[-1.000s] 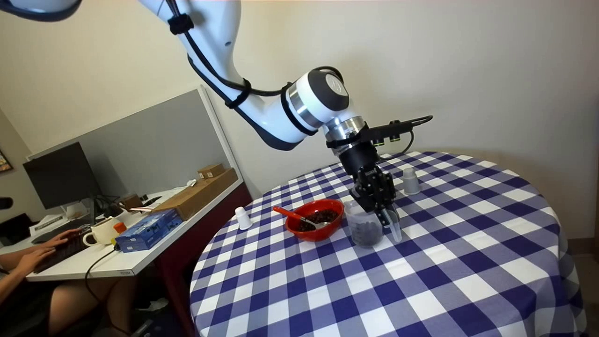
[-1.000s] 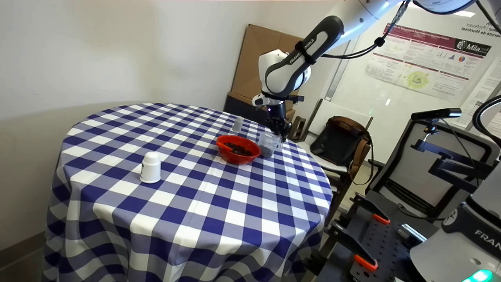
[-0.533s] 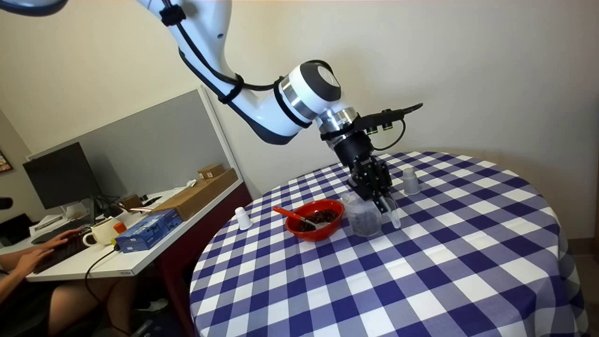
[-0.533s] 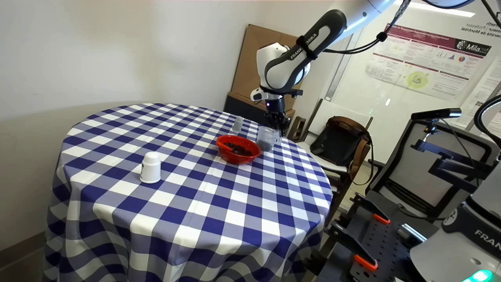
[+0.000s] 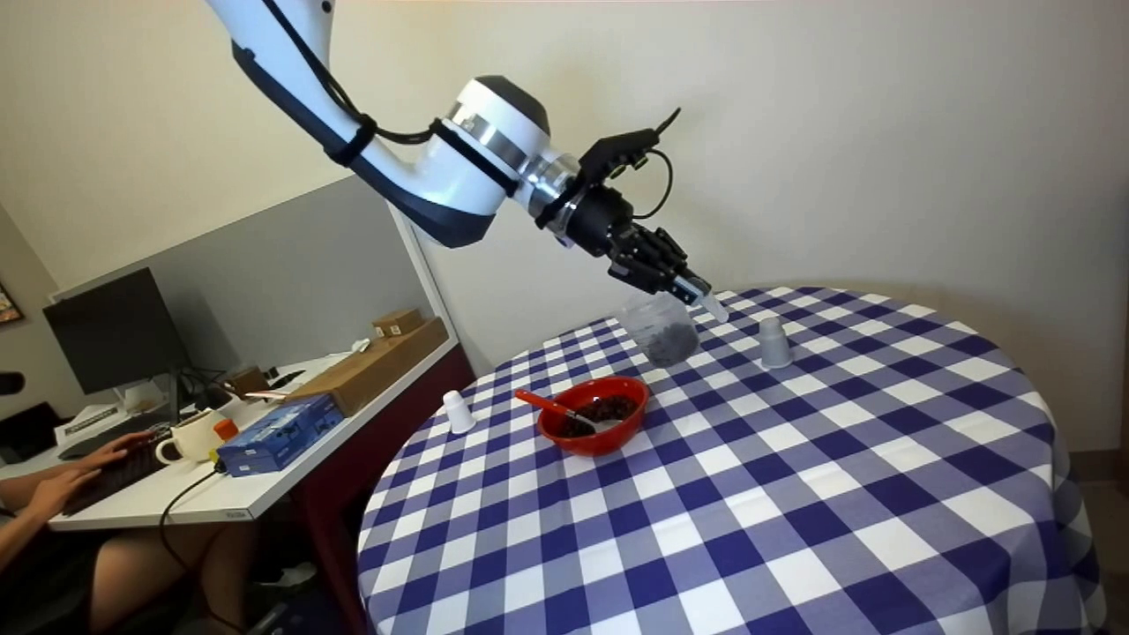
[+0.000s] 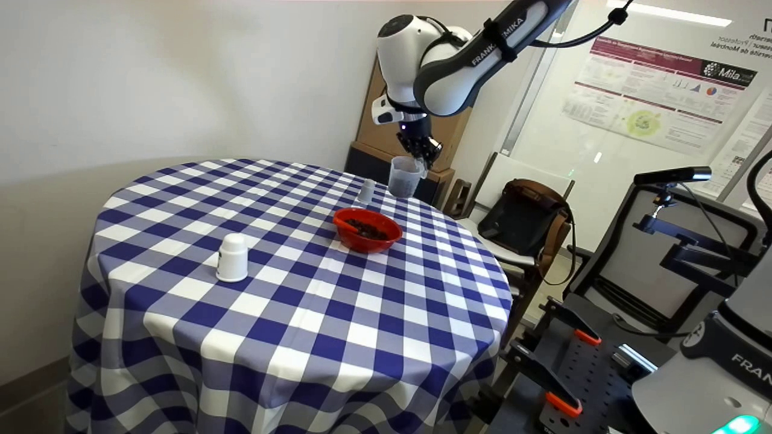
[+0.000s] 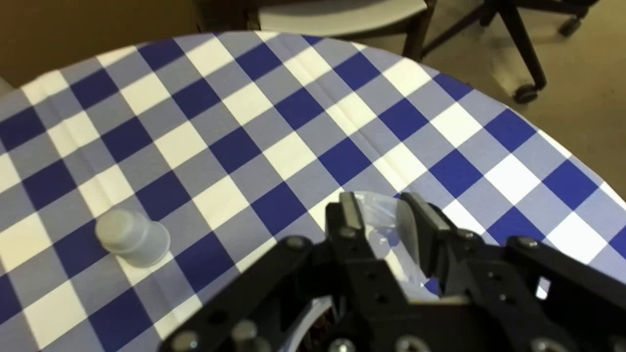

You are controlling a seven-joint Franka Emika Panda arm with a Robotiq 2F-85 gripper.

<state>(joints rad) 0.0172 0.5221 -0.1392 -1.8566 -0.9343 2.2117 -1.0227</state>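
Note:
A clear plastic measuring cup (image 5: 657, 331) with dark contents hangs in the air, slightly tilted. My gripper (image 5: 697, 289) is shut on its handle. Seen in the wrist view, the translucent handle (image 7: 384, 220) lies between the finger pads, and part of the cup's rim shows at the lower left behind the gripper. Below the cup on the table stands a red bowl (image 5: 604, 445), holding dark bean-like pieces and a spoon with a red handle (image 5: 540, 401). The bowl (image 6: 365, 246) and the lifted cup (image 6: 404, 179) appear in both exterior views.
An upside-down whitish cup (image 7: 134, 239) stands near the gripper; another white cup (image 6: 233, 259) is farther off on the bowl's opposite side. A checkered cloth (image 5: 750, 547) covers the round table. A desk (image 5: 159, 494) with boxes and a seated person is beside it.
My gripper has raised the measuring cup from table level beside the bowl up into the air. The arm has swung up and tilted with it. Bowl, spoon and white cups have stayed put.

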